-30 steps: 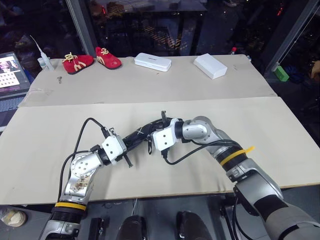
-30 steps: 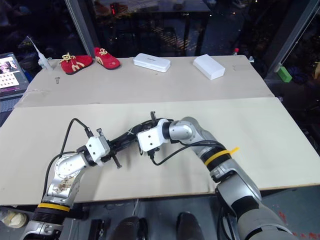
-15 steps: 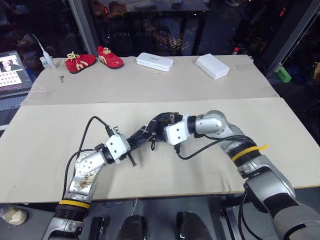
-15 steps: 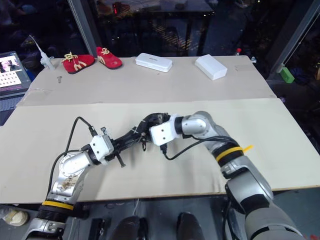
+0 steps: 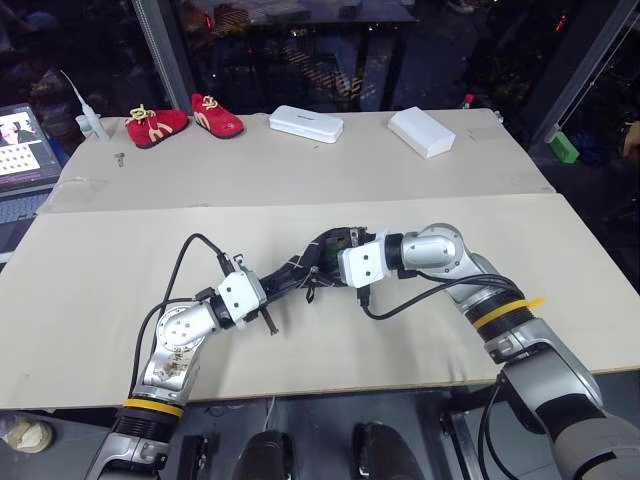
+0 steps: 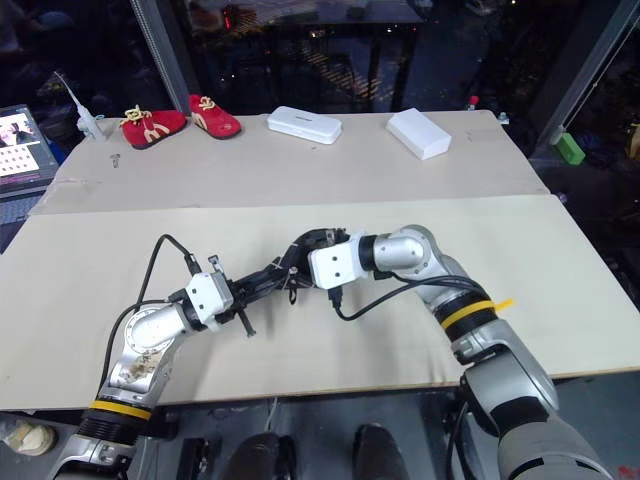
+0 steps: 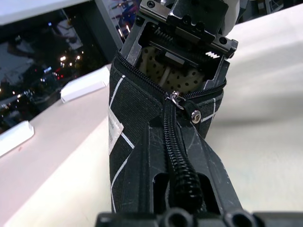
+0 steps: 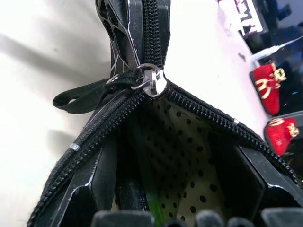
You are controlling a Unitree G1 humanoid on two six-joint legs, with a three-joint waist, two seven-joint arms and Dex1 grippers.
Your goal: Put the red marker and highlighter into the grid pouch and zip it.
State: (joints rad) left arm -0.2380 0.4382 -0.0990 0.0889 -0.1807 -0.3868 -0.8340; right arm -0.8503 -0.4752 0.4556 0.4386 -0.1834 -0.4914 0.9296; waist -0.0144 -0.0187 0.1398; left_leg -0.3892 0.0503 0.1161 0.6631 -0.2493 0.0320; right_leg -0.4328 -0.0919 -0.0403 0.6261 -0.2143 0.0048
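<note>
Beige tabletop (image 5: pixel 120 250) carries red shoes (image 5: pixel 157 124) upper left and white boxes (image 5: pixel 306 123) upper centre and right; left end effector (image 5: pixel 272 292) clamps the black grid pouch (image 5: pixel 300 268), right end effector (image 5: pixel 330 250) spreads its mouth; label unreadable.

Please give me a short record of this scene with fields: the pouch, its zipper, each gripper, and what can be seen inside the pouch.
pouch: grid pouch, held between both grippers
left gripper: left gripper shut on the pouch's zipped end
right gripper: right gripper open, fingers inside the pouch mouth, spreading it
zipper: slider partway along; closed toward the left gripper, open toward the right one
inside: dotted lining; something light green deep down, likely the highlighter
red marker: cannot tell whether it is inside
</note>
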